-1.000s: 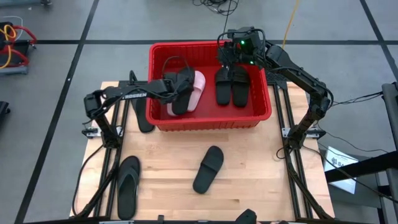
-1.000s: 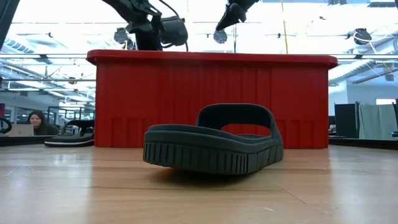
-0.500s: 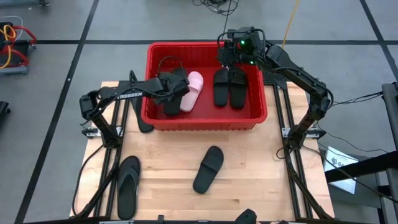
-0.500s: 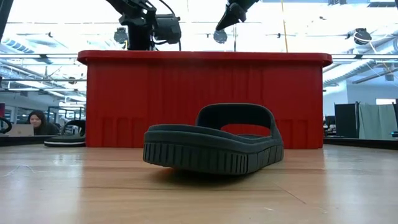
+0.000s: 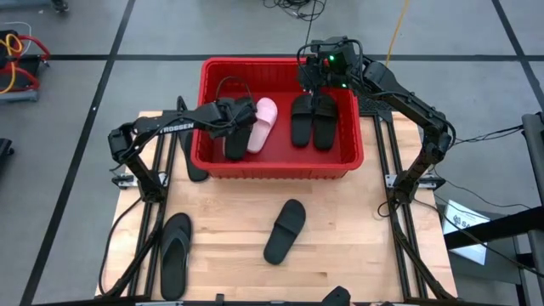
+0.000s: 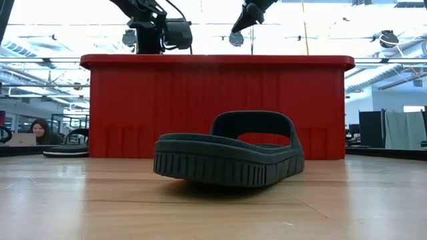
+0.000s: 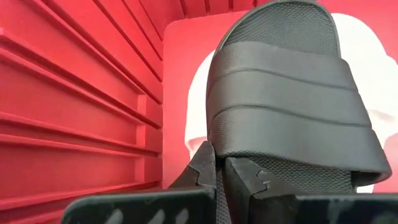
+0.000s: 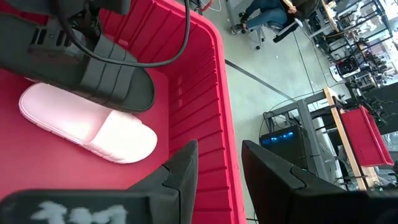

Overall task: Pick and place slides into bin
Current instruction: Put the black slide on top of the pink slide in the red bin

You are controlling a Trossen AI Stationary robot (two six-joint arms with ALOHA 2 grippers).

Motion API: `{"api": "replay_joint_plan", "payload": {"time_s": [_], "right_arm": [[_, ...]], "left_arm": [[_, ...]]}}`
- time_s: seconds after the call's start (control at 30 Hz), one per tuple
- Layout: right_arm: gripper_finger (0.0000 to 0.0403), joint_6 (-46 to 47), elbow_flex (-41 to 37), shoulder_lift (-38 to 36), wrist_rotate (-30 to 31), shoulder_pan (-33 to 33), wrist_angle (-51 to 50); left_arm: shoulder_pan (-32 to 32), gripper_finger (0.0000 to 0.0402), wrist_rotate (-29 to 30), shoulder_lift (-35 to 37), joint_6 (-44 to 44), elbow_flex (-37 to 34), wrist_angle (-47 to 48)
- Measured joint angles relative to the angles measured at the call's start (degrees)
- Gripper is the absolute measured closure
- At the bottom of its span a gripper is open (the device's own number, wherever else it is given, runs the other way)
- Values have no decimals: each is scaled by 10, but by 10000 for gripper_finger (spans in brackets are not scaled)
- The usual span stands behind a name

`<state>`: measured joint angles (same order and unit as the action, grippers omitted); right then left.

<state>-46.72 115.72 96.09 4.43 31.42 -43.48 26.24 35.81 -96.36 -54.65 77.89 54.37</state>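
The red bin [image 5: 272,172] stands at the table's far middle. Inside it lie a pale pink slide [image 5: 265,119] and two black slides [image 5: 313,119] side by side. My left gripper [image 5: 240,115] reaches into the bin's left part, shut on another black slide [image 5: 233,140], which lies slanted beside and partly over the pink one [image 7: 194,124]. My right gripper [image 5: 310,85] hangs open above the bin's far right part with nothing between its fingers [image 8: 180,168]. My left gripper pinches the black slide between its two fingers at the side edge of its wide strap [image 7: 214,134]. It comes slanting down from the table's left. The slide stretches away beyond the fingertips, over the pink slide; whether its far end touches the bin floor cannot be told.
On the table near the bin lies a black slide [image 5: 285,231], large in the low view [image 6: 230,153]. A black flip-flop [image 5: 176,253] lies at the near left, and another dark sandal [image 5: 194,157] lies by the bin's left wall. A person sits beyond the table [image 6: 39,130].
My left gripper has moved toward the table's left edge with the black slide, staying shut. The slide has moved left along with the bin, still partly over the pink one. The whole bin has slid a little toward the table's left.
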Motion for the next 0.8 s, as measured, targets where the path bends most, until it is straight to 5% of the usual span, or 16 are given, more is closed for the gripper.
{"api": "replay_joint_plan", "payload": {"time_s": [0.23,0.8], "right_arm": [[289,0,0,0,0,0,0],[289,0,0,0,0,0,0]], "left_arm": [[0,391,0,0,2,0,0],[2,296,-37,0,40,0,0]]}}
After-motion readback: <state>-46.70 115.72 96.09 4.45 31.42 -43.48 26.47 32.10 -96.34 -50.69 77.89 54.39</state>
